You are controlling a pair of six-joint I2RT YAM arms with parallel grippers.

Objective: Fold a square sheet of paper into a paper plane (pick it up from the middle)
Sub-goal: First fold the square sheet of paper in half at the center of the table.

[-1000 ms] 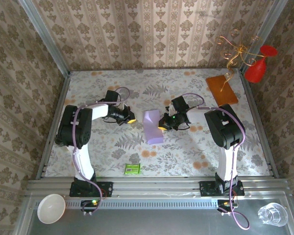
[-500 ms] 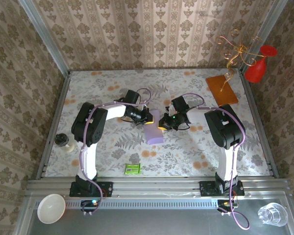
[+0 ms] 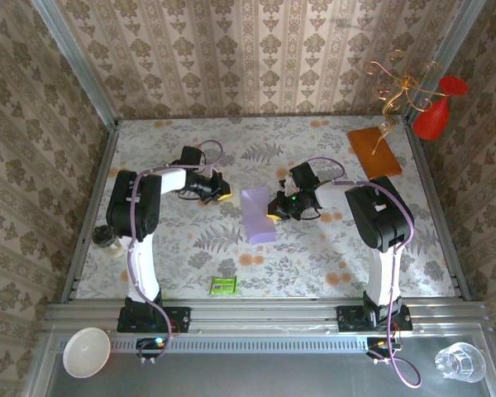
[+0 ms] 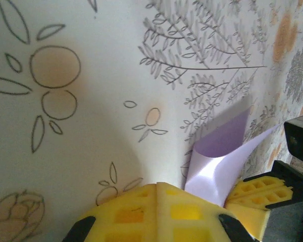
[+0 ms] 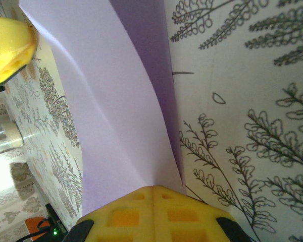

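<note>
The square sheet of paper (image 3: 258, 217), pale lavender, lies mid-table, bent over with its right side lifted. My right gripper (image 3: 274, 208) is shut on that right edge. In the right wrist view the paper (image 5: 116, 101) rises straight from the closed yellow fingertips (image 5: 154, 189). My left gripper (image 3: 221, 191) is shut and empty, a short way left of the sheet and not touching it. In the left wrist view the curled paper (image 4: 217, 156) stands just right of my left gripper's closed tips (image 4: 159, 187). A paper plane is out of view.
An orange-brown board (image 3: 374, 149) lies at the back right near a red vase (image 3: 436, 112). A green packet (image 3: 223, 285) sits near the front edge. A small jar (image 3: 106, 240) stands at the left edge. A white bowl (image 3: 86, 351) and a glass (image 3: 461, 361) rest on the front shelf.
The left gripper reached right to the paper's left edge half a second ago, then drew back left. The right gripper has stayed put on the sheet.
</note>
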